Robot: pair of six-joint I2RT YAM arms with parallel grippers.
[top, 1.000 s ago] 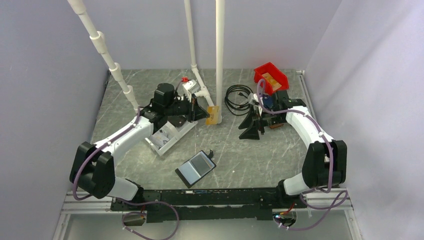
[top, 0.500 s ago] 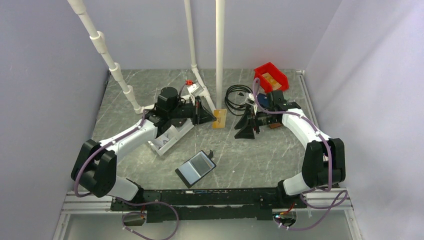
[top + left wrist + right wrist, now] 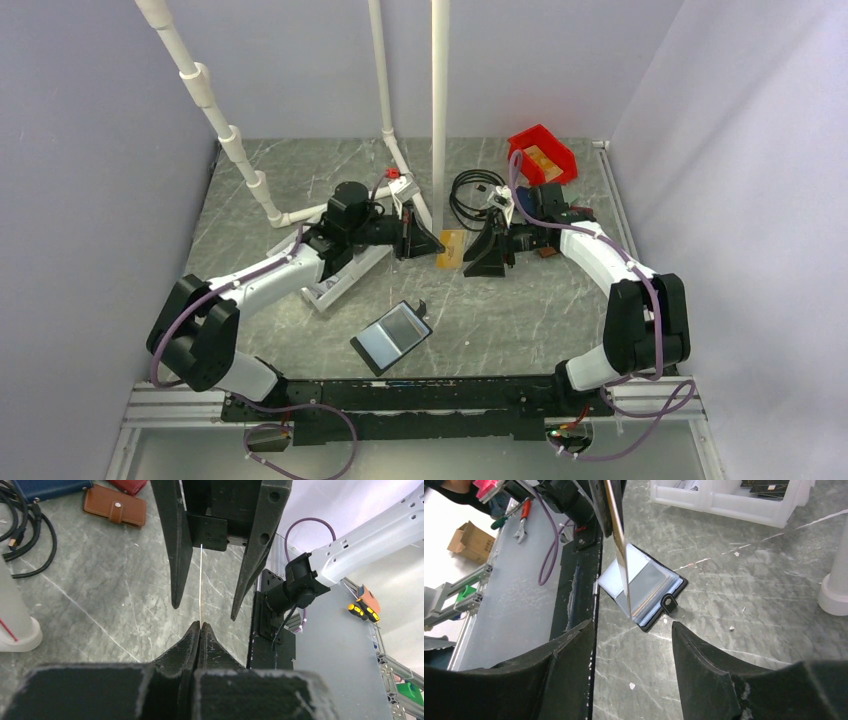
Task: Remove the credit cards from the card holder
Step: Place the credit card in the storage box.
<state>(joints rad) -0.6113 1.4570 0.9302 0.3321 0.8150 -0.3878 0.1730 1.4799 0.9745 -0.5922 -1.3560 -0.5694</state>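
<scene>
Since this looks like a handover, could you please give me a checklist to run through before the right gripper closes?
1. Left gripper shut on the gold-tan card: ok.
2. Card stands between the right gripper and its open jaws: ok.
3. Card touching neither right jaw yet: ok.
4. Card holder lies open, apart from both arms: ok.
5. Holder fully emptied: cannot tell.

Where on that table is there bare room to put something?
Widest bare patch of grey marbled tabletop: near right, between the open black folding card holder and the right arm's base. Smaller one: far left, behind the white pipe frame. Crowded middle: left gripper, right gripper, thin gold-tan card, white tray, coiled black cable.
</scene>
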